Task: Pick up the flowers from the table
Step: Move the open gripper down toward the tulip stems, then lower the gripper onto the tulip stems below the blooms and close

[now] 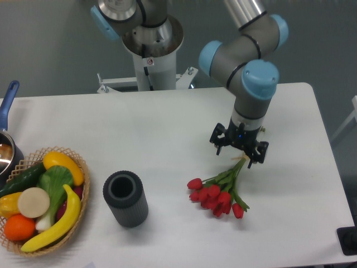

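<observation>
The flowers (218,196), a small bunch of red tulips with green stems, lie on the white table (167,139) right of centre. The heads point to the lower left and the stems run up to the right. My gripper (239,149) points straight down over the upper ends of the stems. Its black jaws stand spread apart, and the stem tips show just by the right finger (249,161). The jaws look open and do not pinch the stems. The bunch rests on the tabletop.
A dark grey ribbed cylinder vase (125,198) stands upright left of the flowers. A wicker basket (78,223) of fruit and vegetables sits at the front left corner. A pot with a blue handle (8,111) is at the left edge. The arm's base (150,44) is behind the table.
</observation>
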{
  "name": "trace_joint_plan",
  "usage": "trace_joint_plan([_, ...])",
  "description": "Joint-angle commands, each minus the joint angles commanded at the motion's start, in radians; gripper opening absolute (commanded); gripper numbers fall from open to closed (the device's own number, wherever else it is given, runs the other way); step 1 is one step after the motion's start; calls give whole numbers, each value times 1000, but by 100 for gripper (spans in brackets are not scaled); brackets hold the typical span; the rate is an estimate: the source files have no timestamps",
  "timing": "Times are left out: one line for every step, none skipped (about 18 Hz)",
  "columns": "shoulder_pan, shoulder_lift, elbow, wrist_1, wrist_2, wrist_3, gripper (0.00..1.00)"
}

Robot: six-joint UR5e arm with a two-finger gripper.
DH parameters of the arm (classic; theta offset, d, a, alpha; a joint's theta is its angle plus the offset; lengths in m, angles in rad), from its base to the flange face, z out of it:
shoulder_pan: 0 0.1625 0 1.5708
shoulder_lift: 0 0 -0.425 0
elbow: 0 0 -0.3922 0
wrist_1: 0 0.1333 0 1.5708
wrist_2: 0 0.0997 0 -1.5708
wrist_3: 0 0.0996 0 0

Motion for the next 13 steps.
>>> trace_joint_plan([0,0,2,0,0,0,100])
trace_joint_plan([-2,-3,3,0,-3,-2,100])
trace_joint_plan([-3,-6,3,2,-3,-2,100])
trace_joint_plan([-5,-12,3,2,-3,-2,100])
trace_joint_plan([-5,-21,5,3,-3,0,100])
trace_joint_plan([-5,-29,6,3,-3,2,100])
trace_joint_plan([-6,-38,11,5,-3,2,100])
trace_joint_plan([-6,-46,20,5,-3,3,100])
trace_joint_plan([-6,-54,29,5,-3,2,100])
trace_joint_plan([-9,-61,34,5,-3,2,100])
trace_joint_plan([-12,-64,34,5,-3,3,100])
trace_joint_plan([-14,-72,35,5,-3,3,100])
trace_joint_plan([-15,-80,40,5,-3,3,100])
